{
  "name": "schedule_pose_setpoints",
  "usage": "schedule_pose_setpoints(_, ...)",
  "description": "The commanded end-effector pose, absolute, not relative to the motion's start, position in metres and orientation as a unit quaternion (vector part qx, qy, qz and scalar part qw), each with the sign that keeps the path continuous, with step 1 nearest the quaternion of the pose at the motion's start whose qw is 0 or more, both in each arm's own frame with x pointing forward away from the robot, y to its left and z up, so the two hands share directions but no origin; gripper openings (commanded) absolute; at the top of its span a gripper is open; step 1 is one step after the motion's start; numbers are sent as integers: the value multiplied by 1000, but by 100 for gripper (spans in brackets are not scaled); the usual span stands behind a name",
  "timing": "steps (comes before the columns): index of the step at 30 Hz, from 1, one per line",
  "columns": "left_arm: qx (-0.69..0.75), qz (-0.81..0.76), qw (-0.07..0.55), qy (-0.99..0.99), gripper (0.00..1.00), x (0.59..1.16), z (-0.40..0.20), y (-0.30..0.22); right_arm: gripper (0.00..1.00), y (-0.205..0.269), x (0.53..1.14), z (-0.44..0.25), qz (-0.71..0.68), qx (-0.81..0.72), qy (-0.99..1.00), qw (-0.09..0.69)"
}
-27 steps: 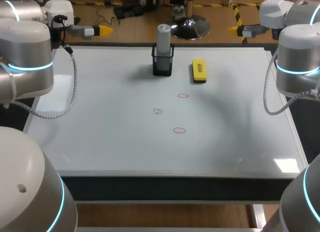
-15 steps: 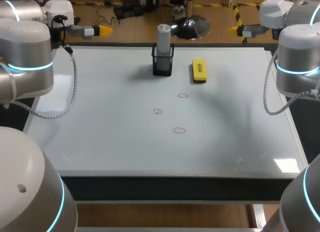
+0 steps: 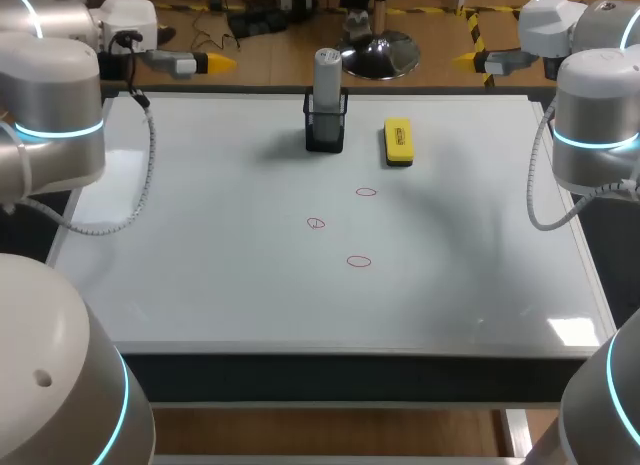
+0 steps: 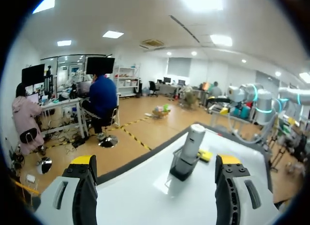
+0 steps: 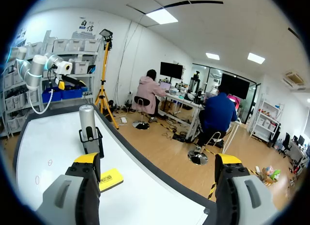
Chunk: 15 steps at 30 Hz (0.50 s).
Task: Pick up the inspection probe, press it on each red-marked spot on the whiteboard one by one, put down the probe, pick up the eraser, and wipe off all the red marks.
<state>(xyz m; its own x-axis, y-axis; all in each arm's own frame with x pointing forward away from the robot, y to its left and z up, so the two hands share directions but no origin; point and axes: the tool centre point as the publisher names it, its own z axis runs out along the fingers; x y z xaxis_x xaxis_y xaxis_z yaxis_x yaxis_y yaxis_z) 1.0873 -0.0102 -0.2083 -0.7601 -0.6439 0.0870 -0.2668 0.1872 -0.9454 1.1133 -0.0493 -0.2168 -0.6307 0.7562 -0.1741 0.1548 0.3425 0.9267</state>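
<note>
Jaws apart, three marks [image 3: 316,223], one probe [image 3: 327,73]

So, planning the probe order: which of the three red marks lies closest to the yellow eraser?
The rearmost red mark, just in front of the eraser; the left mark and the frontmost mark lie farther from it.

Probe [image 3: 327,70] x1, holder [image 3: 325,131] x1, eraser [image 3: 398,143] x1, red marks [image 3: 316,223] x3.
</note>
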Motion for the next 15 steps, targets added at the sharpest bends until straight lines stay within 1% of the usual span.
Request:
schedule_pose_setpoints(1,-248,-569,141,771,100,1097,-209,-23,100,-49,1114,-217,489,300,760,307)
schedule_pose_setpoints(10,-129,-586,90,795,100,1098,-215,-72,100,-49,1114,-217,489,300,760,307)
schedule_pose_setpoints(15,-86,-598,74,794,100,1097,-218,-89,100,-49,1114,-217,489,300,760,307)
